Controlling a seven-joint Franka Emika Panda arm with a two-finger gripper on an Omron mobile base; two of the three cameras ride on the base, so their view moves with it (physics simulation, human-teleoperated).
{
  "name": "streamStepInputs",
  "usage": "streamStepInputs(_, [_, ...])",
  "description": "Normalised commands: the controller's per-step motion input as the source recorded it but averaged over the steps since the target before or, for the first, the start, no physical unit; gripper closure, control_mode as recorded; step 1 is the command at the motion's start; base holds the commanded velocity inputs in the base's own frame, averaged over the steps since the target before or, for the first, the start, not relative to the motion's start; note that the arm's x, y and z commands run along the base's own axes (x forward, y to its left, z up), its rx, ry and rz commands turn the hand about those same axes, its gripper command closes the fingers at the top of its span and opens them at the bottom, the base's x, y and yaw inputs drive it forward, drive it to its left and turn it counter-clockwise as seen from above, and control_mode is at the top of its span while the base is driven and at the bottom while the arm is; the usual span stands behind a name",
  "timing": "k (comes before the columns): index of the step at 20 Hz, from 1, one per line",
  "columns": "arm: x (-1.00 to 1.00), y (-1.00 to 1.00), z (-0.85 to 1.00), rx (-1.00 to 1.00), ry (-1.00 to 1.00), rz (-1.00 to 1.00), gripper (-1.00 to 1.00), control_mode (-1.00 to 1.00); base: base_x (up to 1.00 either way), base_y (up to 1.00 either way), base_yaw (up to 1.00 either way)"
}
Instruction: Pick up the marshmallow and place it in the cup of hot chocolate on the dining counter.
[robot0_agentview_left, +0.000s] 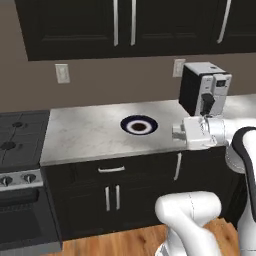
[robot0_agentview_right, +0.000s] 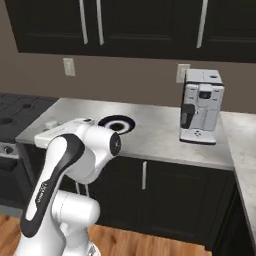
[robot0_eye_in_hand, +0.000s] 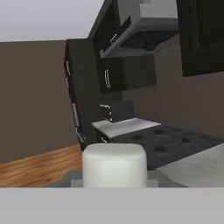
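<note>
Marshmallow: I see the marshmallow (robot0_eye_in_hand: 114, 165) gripped in my hand (robot0_eye_in_hand: 114, 180), big and white at the bottom of the hand view.
Hand: closed on it; in the left base view the hand (robot0_agentview_left: 176, 131) sits over the front part of the surface (robot0_agentview_left: 85, 135), right of the blue-and-white plate (robot0_agentview_left: 139, 125).
Open room: bare marble left of the plate up to the stove (robot0_agentview_left: 17, 142).
Far side: coffee machine (robot0_agentview_right: 201, 106) at the back wall.
Hard to make out: my fingertips, lost behind the marshmallow.
</note>
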Motion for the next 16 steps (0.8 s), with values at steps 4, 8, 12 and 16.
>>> streamStepInputs(4, [0.0, 0.0, 0.0, 0.0, 0.0, 0.0, 1.0, 1.0, -0.4, 0.95, 0.62])
streamStepInputs(8, [0.0, 0.0, 0.0, 0.0, 0.0, 0.0, 1.0, 1.0, -0.05, 0.49, 0.97])
streamStepInputs(12, [0.0, 0.0, 0.0, 0.0, 0.0, 0.0, 1.0, 1.0, 0.0, 0.22, 1.0])
streamStepInputs(16, [0.0, 0.0, 0.0, 0.0, 0.0, 0.0, 1.0, 1.0, 0.0, 0.02, 1.0])
